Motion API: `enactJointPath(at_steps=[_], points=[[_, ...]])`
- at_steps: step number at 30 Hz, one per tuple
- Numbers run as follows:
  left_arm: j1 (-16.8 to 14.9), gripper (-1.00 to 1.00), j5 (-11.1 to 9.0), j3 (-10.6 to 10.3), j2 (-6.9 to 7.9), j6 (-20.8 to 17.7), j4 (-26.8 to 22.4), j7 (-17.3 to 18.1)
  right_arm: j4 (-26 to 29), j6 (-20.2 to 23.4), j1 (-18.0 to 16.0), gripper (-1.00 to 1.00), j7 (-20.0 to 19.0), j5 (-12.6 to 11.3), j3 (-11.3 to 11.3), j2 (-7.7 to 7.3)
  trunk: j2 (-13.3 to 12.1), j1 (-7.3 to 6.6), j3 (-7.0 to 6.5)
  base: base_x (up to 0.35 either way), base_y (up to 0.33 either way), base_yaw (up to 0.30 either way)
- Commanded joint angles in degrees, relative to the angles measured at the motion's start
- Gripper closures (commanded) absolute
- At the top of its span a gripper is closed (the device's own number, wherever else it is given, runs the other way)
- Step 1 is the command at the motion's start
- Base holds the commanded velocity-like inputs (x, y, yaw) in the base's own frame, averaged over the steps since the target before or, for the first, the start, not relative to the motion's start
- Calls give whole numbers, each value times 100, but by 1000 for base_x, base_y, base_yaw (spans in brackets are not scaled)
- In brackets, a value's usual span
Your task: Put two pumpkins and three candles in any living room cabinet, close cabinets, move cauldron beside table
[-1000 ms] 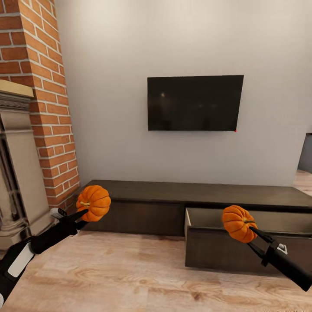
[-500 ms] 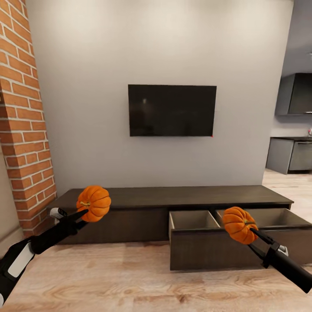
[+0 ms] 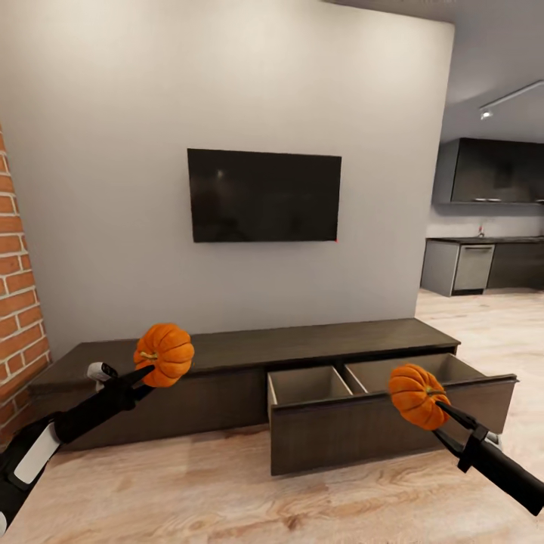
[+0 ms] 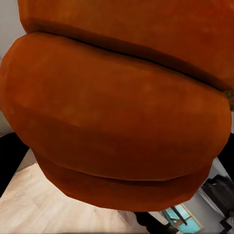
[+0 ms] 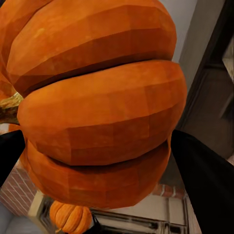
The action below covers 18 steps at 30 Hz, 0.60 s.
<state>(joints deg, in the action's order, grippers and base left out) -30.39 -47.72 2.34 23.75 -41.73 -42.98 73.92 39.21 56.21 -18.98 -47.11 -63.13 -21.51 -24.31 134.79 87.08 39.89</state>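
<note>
**Two pumpkins held up, open drawer waiting on the right**

The left gripper is closed around one small orange ribbed pumpkin with a yellowish stem. The right gripper is closed around the other small orange ribbed pumpkin. Both are held up in the air, in front of the long low dark brown wooden cabinet.

The pulled-out drawer with pale wood insides sits on the right part of the cabinet. It runs long from side to side and has two boxes in it, side by side. The right pumpkin hangs just in front of the drawer's front board, so the right arm is nearer. It looks like it needs to go forward and over the board to get in. The left pumpkin is well off to the left of the drawer.

Count: two pumpkins, one open drawer with two boxes, one black flat screen on the wall.
</note>
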Motion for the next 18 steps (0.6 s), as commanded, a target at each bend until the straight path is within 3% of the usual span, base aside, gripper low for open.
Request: enactJointPath(at_steps=[1,18], points=[[-2,100,-36,3,3,-64,-3,8,-42,66,-9,100,-24,-77,-19,-1,-38,-24,-8,0,0,-264],[-2,100,-78,7,6,-64,-4,27,-89,91,-9,100,47,-73,-20,-10,-679,-376,-206,0,0,-232]])
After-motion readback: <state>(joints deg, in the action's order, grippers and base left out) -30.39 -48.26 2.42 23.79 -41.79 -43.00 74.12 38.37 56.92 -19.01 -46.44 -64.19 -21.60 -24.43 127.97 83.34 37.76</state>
